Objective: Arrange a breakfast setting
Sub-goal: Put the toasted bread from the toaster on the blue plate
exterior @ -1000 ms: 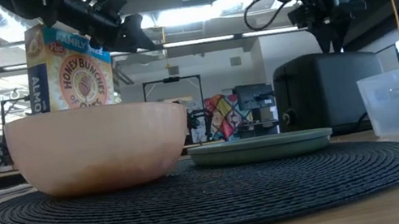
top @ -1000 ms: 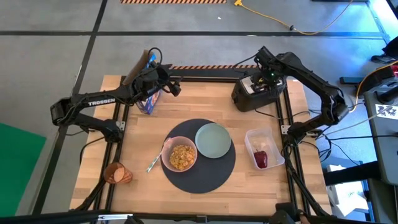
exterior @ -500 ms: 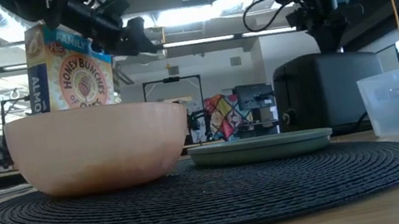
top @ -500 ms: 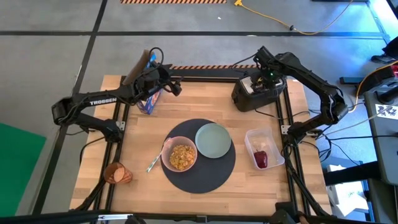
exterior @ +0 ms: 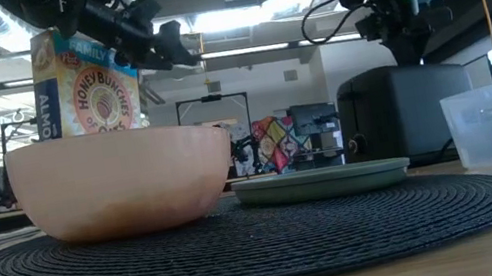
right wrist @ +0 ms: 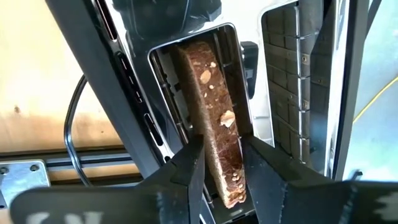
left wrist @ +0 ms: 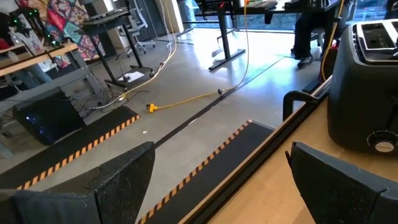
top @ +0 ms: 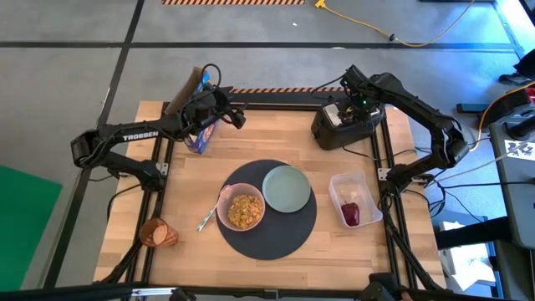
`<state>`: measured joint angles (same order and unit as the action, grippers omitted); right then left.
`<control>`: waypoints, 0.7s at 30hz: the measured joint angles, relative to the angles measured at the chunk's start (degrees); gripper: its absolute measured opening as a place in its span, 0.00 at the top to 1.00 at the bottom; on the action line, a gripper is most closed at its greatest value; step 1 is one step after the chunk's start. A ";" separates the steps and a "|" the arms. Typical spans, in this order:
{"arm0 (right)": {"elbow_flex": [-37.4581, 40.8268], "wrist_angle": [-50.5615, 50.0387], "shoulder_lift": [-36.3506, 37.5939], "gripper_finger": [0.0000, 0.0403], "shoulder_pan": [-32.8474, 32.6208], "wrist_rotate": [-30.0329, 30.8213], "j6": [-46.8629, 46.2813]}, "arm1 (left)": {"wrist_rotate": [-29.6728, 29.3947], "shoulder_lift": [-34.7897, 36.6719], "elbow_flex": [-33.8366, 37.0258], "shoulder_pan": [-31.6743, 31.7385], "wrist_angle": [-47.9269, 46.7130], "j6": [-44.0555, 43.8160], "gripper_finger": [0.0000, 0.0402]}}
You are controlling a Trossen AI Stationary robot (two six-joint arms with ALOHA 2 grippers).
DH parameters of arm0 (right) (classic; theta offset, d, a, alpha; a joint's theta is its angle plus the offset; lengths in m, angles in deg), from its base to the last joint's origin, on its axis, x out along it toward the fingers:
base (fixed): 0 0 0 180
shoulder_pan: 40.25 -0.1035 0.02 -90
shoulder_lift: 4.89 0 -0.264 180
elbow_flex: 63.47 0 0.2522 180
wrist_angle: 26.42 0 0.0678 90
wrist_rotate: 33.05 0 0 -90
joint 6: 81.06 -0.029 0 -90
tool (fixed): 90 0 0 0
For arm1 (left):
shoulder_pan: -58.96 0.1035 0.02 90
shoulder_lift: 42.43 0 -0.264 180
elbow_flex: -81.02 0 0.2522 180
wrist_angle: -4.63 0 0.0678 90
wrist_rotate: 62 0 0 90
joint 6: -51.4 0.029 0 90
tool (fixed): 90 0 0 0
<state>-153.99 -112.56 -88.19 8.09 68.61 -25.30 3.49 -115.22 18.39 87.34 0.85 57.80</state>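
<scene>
Right wrist view: right claw (right wrist: 219, 163) pinched on the toast slice (right wrist: 214, 118), which stands in a slot of the black toaster (top: 344, 124) at the table's (top: 276, 138) far right; the slice's lower part is hidden in the slot. High view: left claw (top: 236, 115) hangs wide open, holding nothing, by the cereal box (top: 199, 134). Pink bowl (top: 242, 207) and pale-green plate (top: 286, 188) sit on the dark-grey mat (top: 280, 234); spoon (top: 206, 220) beside the bowl, handle partly hidden. Red fruit (top: 351, 213) in the clear tub (top: 365, 188); amber cup (top: 157, 233) lies near the left edge.

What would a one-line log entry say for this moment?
right gripper: shut on brown seeded toast slice in black toaster slot | left gripper: open, waiting by cereal box | pale-green plate: empty
</scene>
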 joint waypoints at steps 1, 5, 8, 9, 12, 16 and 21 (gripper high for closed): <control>0.02 0.17 -0.02 0.75 0.00 0.20 0.01 | 0.01 0.00 0.00 -0.01 -0.02 0.01 0.10; 0.06 0.31 -0.04 0.75 0.00 0.32 0.01 | -0.02 0.00 0.00 -0.43 -0.02 0.02 0.10; 0.08 0.35 -0.06 0.75 0.00 0.31 0.01 | 0.00 0.00 0.00 -0.44 -0.02 0.02 0.10; 0.08 0.35 -0.06 0.75 0.00 0.30 0.01 | -0.02 0.00 0.00 -0.44 -0.02 0.00 0.10; 0.10 0.39 -0.08 0.75 0.01 0.32 0.00 | -0.02 0.00 0.00 -0.44 -0.02 0.02 0.10; 0.13 0.42 -0.10 0.75 0.02 0.32 0.00 | -0.02 0.00 0.00 -0.44 -0.02 0.02 0.10; 0.15 0.44 -0.13 0.75 0.02 0.32 -0.06 | -0.02 0.00 0.00 -0.44 -0.02 0.02 0.10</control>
<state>-153.85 -112.12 -88.31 8.11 68.93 -25.36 3.46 -115.22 18.39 86.91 0.83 57.82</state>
